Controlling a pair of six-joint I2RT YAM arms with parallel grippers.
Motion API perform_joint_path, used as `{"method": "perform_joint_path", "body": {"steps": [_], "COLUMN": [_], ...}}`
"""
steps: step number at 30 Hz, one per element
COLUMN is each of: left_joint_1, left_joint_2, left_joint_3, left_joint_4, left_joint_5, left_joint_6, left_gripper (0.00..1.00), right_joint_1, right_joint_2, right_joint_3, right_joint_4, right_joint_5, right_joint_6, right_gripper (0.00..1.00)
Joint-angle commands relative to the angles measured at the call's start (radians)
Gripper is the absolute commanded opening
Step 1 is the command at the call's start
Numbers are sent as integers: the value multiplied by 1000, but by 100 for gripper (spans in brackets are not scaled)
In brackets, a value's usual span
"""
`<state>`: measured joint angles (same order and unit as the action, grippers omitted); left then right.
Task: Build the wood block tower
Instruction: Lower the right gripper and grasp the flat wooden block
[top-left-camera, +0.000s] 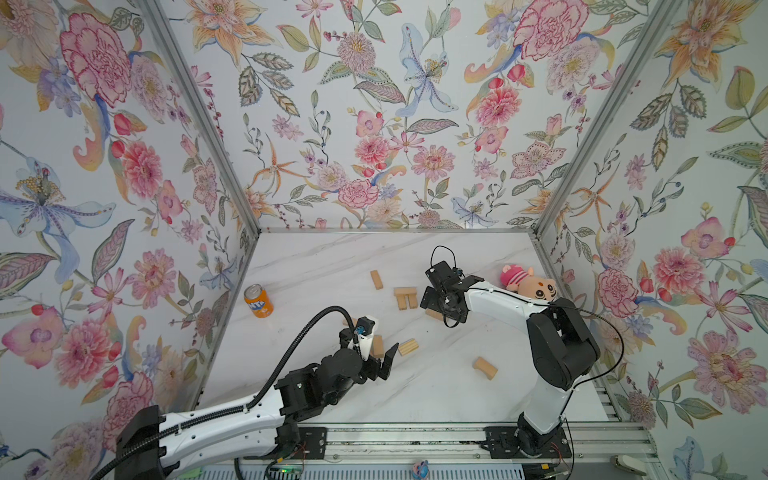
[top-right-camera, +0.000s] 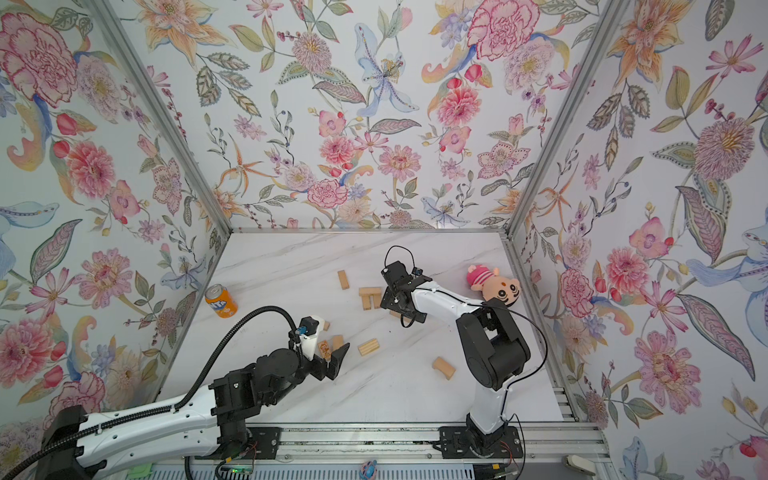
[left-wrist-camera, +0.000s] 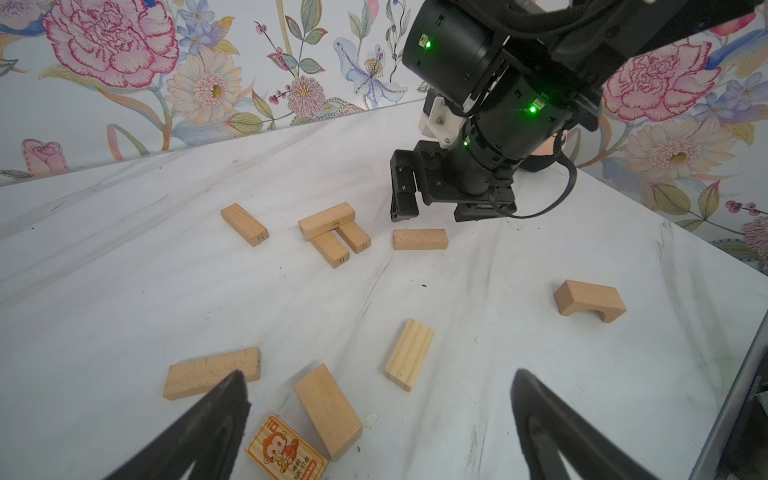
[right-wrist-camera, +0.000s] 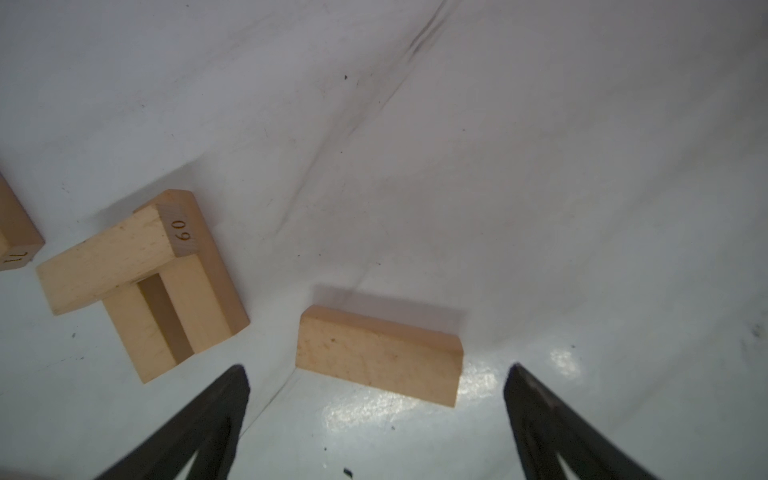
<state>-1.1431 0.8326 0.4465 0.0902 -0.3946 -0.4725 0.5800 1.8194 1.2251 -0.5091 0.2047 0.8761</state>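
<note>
The tower (top-left-camera: 405, 297) (right-wrist-camera: 141, 282) is two pale wood blocks side by side with one laid across them. My right gripper (right-wrist-camera: 377, 369) hangs open just over a loose block (right-wrist-camera: 378, 353) (left-wrist-camera: 419, 239) beside it, touching nothing. My left gripper (left-wrist-camera: 379, 376) (top-left-camera: 384, 361) is open and empty above a cluster: a monkey-print block (left-wrist-camera: 286, 451), a plain block (left-wrist-camera: 328, 415), a ridged block (left-wrist-camera: 409, 353) and another plain one (left-wrist-camera: 212, 372). A curved block (top-left-camera: 485, 368) lies to the right, and a single block (top-left-camera: 376, 279) left of the tower.
An orange soda can (top-left-camera: 258, 301) stands at the left by the wall. A pink-clothed plush doll (top-left-camera: 528, 282) lies at the back right, behind the right arm. Floral walls close in three sides; a metal rail (top-left-camera: 415, 436) runs along the front.
</note>
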Motion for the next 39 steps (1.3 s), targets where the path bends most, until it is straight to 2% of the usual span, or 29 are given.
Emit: {"method": "perform_joint_path", "body": {"steps": [1, 23, 39], "left_joint_1": [18, 47, 72], "left_joint_2": [11, -10, -61], "left_joint_3": [-18, -61, -101], "left_joint_4": [41, 59, 63], "left_joint_5": [38, 56, 77], "left_joint_6": [24, 18, 14], "left_gripper": [99, 99, 99], "right_joint_1": [-10, 6, 14], "right_joint_2": [23, 113, 136], "right_joint_3": [24, 80, 94], "right_joint_4": [-25, -54, -92], "right_joint_5": [-10, -22, 3], "right_joint_6": [15, 4, -2], "right_gripper": [98, 97, 88]}}
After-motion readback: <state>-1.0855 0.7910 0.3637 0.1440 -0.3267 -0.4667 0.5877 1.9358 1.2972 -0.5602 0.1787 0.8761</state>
